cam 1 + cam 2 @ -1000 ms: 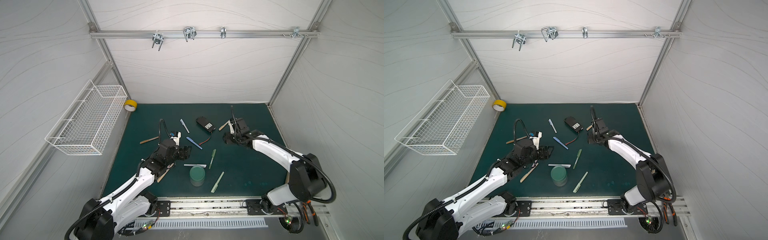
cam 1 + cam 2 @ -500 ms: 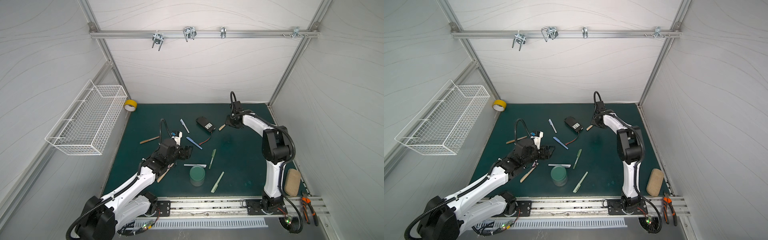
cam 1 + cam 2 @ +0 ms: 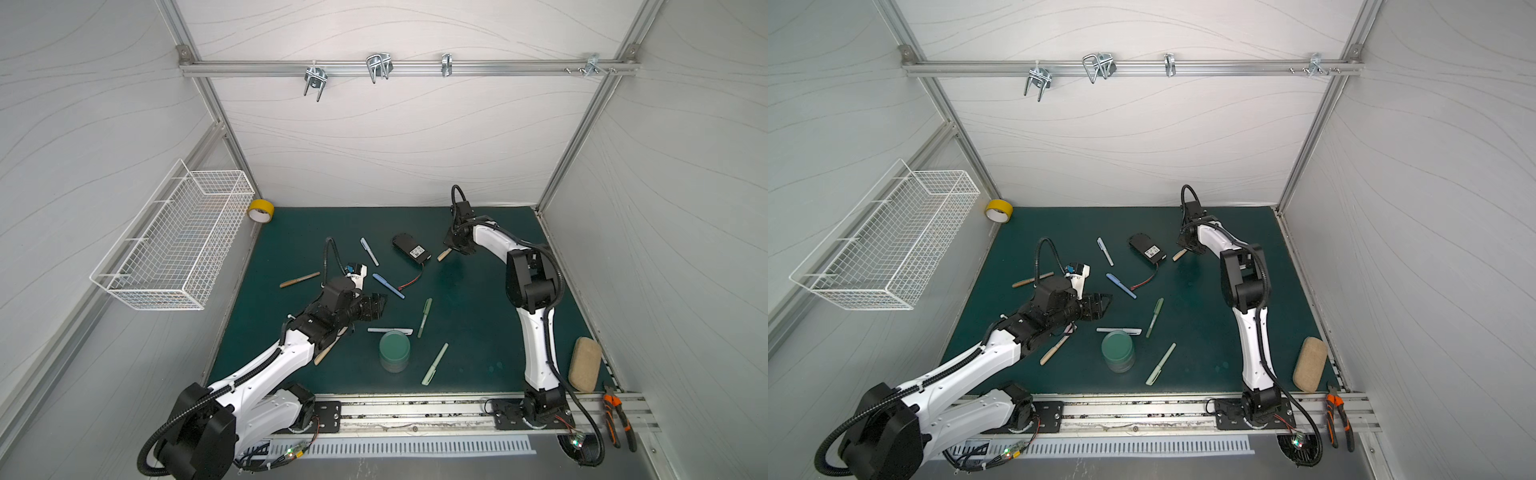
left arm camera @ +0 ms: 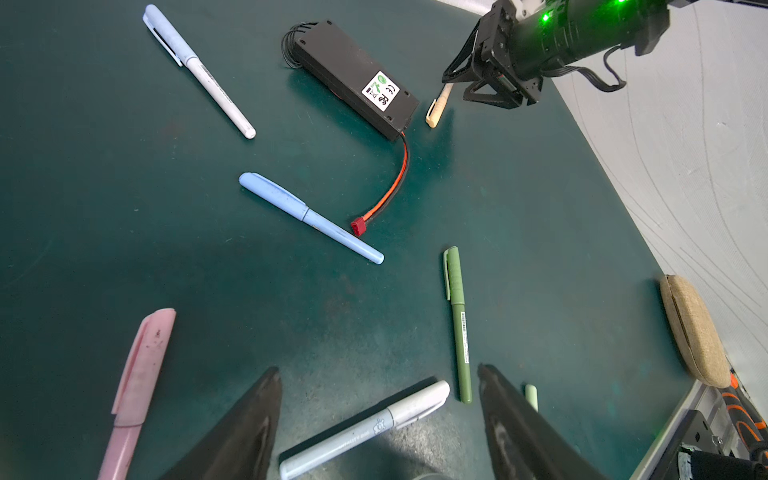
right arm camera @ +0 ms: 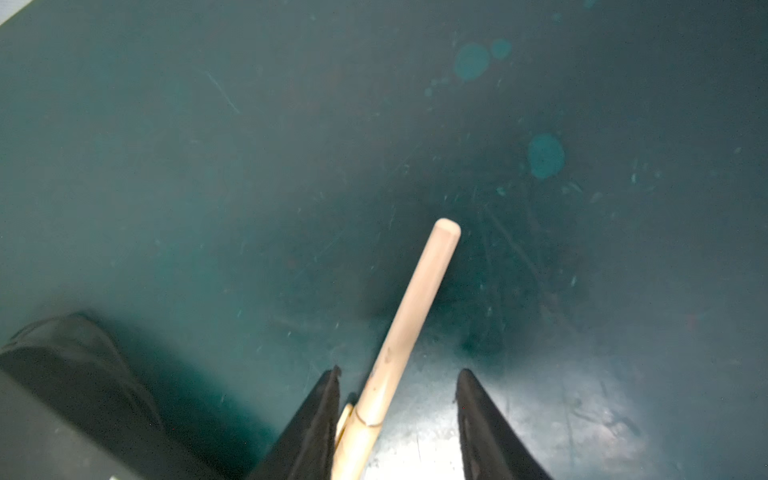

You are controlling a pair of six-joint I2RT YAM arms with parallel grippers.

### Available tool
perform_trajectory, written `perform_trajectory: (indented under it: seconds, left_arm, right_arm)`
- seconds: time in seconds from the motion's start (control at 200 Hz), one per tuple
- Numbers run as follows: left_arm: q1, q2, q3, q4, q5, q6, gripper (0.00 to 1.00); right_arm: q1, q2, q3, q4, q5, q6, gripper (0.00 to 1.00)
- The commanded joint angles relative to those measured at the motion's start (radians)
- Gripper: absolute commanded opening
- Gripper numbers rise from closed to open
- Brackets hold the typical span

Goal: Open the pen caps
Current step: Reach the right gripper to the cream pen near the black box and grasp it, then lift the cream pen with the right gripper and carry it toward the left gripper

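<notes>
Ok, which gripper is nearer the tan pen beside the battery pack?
Right. The right gripper straddles the tan pen, jaws apart. The left gripper hangs far off, over a pale blue pen.

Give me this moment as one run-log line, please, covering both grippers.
right gripper: open, astride tan pen beside battery pack, not clamped | left gripper: open over light-blue pen | phase: pre-grasp

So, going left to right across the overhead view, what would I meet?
First the white wire basket → yellow tape roll → lone tan pen → white pen with blue cap → black battery pack → tan pen beside it → tan fabric pad → orange-handled pliers.
</notes>
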Motion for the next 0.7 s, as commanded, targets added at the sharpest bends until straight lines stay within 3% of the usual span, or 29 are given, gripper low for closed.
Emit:
perform_trajectory:
  seconds: [0.0,0.305,0.695]
  left_arm:
    - [-0.005,-0.006,0.043,0.025,0.006,0.011,0.75]
    - [-0.006,-0.017,0.041,0.023,0.0,0.014,0.74]
    - [-0.005,0.0,0.052,0.012,-0.006,0.014,0.74]
  right_arm:
    - [-0.003,0.035,0.036,-0.028,0.017,0.037,0.44]
    - [-0.004,0.078,0.072,-0.059,0.053,0.032,0.39]
    - [0.009,0.09,0.059,-0.065,0.097,-0.022,0.25]
